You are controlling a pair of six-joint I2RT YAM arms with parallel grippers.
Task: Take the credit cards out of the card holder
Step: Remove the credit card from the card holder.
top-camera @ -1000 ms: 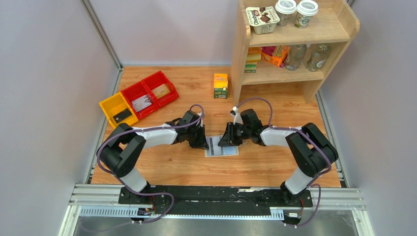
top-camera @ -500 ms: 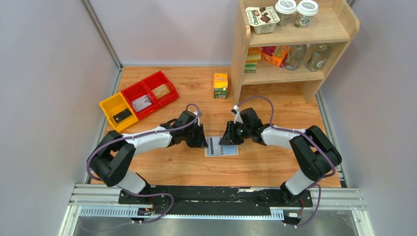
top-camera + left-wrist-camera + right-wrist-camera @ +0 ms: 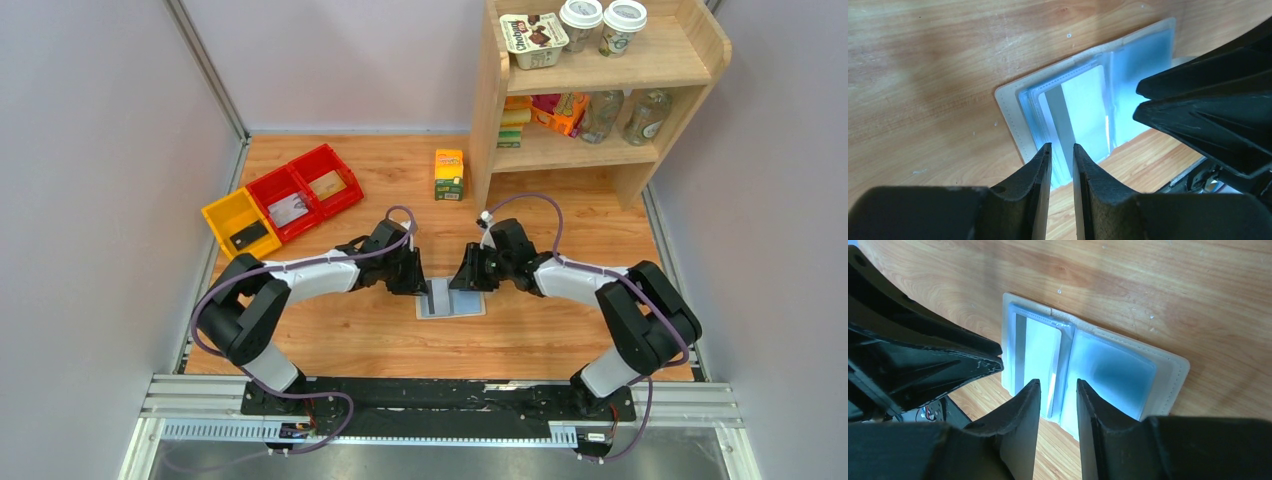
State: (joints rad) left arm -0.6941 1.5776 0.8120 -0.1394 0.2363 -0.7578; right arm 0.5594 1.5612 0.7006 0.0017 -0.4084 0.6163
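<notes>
Left claw (image 3: 1062,148) and right claw (image 3: 1058,384) hang slightly parted above the spread card holder (image 3: 1128,371), empty

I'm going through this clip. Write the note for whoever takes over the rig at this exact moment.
Left gripper: jaws slightly apart, nothing between them, at the card-side end of the card holder.
Right gripper: jaws slightly apart, empty, over the holder's centre fold.
The holder lies spread open, blue side up, on the table between the arms.
Done: holder opened.
Left: the striped credit card sits inside the holder; pull it out. I cannot tell whether others lie behind it.
</notes>
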